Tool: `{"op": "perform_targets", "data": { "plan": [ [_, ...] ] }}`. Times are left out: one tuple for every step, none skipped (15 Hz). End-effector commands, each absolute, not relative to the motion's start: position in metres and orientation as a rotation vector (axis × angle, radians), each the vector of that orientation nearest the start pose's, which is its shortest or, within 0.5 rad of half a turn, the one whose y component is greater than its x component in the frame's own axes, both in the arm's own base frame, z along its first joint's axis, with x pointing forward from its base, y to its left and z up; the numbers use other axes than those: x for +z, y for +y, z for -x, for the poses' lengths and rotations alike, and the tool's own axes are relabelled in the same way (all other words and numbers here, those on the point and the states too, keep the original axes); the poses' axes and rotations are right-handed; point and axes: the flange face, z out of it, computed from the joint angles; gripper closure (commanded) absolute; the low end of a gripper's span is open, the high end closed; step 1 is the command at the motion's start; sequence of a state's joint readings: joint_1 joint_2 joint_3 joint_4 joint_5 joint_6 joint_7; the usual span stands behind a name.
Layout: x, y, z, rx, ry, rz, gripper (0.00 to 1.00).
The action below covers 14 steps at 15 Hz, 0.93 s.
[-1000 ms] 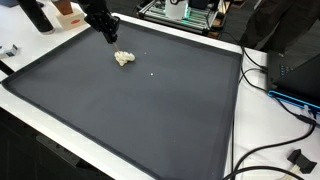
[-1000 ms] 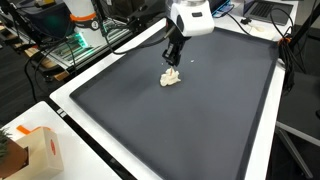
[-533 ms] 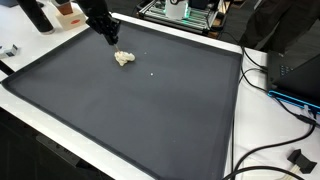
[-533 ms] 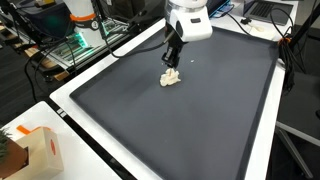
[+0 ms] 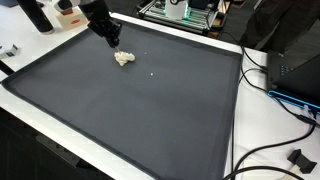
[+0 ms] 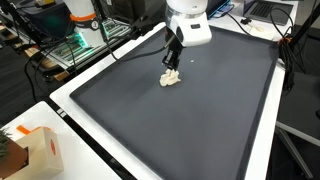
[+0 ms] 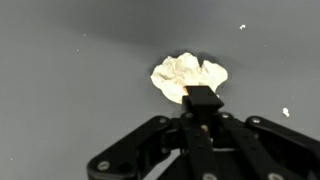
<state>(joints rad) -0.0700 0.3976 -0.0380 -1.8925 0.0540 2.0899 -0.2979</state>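
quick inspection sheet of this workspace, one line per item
surface: dark mat on a white-edged table, flat
job's things: pale crumpled lump lying on the mat
clutter: small white specks near the lump
end effector: jaws together, tip right at the lump's edge; contact cannot be told
cables: black cables beside the mat, off it
surroundings: cardboard box and equipment rack outside the mat

A cream-white lump is shown against a plain dark grey mat; the tool is coloured black.
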Motion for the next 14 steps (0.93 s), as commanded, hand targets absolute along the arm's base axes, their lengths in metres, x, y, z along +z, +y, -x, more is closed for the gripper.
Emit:
{"op": "perform_targets", "data": {
  "plan": [
    [0.268, -0.063, -0.604, 0.271, -0.256, 3.041, 0.97],
    [0.266, -0.063, -0.604, 0.276, -0.255, 3.041, 0.97],
    [0.264, -0.063, -0.604, 0.281, -0.254, 3.041, 0.97],
    [0.262, -0.062, -0.604, 0.286, -0.254, 3.039, 0.97],
    [0.260, -0.062, -0.604, 0.291, -0.254, 3.039, 0.97],
    [0.258, -0.062, -0.604, 0.297, -0.253, 3.038, 0.97],
    [0.257, -0.062, -0.604, 0.301, -0.253, 3.038, 0.97],
    [0.255, -0.062, -0.604, 0.306, -0.252, 3.036, 0.97],
    [0.253, -0.062, -0.603, 0.311, -0.246, 3.037, 0.97],
    [0.252, -0.062, -0.603, 0.316, -0.238, 3.040, 0.97],
    [0.250, -0.062, -0.603, 0.318, -0.234, 3.038, 0.97],
    [0.249, -0.061, -0.603, 0.321, -0.229, 3.039, 0.97],
    [0.248, -0.061, -0.603, 0.323, -0.224, 3.037, 0.97],
    [0.248, -0.061, -0.603, 0.325, -0.223, 3.037, 0.97]
  ]
}}
